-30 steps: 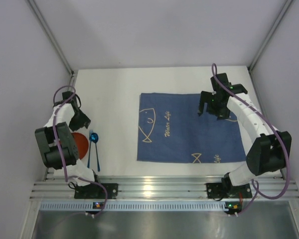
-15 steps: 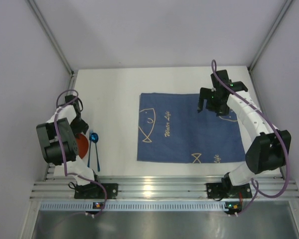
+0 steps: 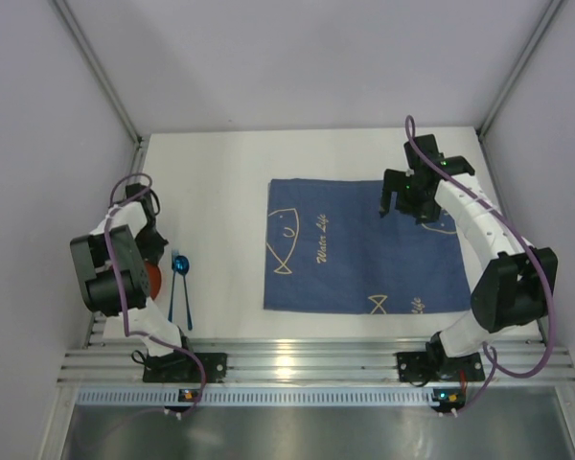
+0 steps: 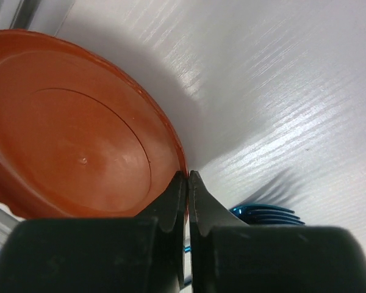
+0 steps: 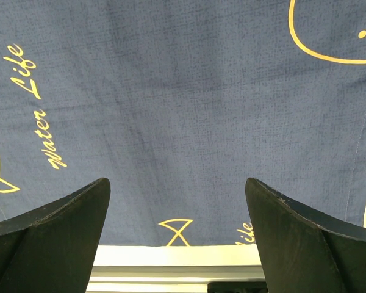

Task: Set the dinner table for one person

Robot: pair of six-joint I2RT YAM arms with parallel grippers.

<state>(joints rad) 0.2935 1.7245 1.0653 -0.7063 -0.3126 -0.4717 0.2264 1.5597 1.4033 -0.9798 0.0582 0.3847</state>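
Observation:
An orange-red plate (image 4: 67, 122) lies on the white dinner table (image 4: 280, 73) at the far left. My left gripper (image 4: 188, 177) is shut on the plate's far rim, a thin red edge showing between the pressed fingers. From above, the plate (image 3: 151, 279) is mostly hidden under the left arm, with the left gripper (image 3: 150, 251) at its far side. Blue fork tines (image 4: 268, 213) show just right of the fingers. My right gripper (image 5: 177, 183) hangs open over the dark blue fish placemat (image 5: 189, 91), holding nothing; from above this right gripper (image 3: 402, 204) is over the placemat's (image 3: 364, 254) far right part.
A blue spoon (image 3: 179, 264) and a second blue utensil (image 3: 186, 299) lie side by side just right of the plate. A ridged aluminium rail (image 3: 297, 364) runs along the near edge. Grey walls enclose the dinner table (image 3: 220, 182) on three sides.
My left gripper has shut, from wide open, on the plate's rim after the left arm came down a little. The right gripper drifted slightly toward the far side, still open.

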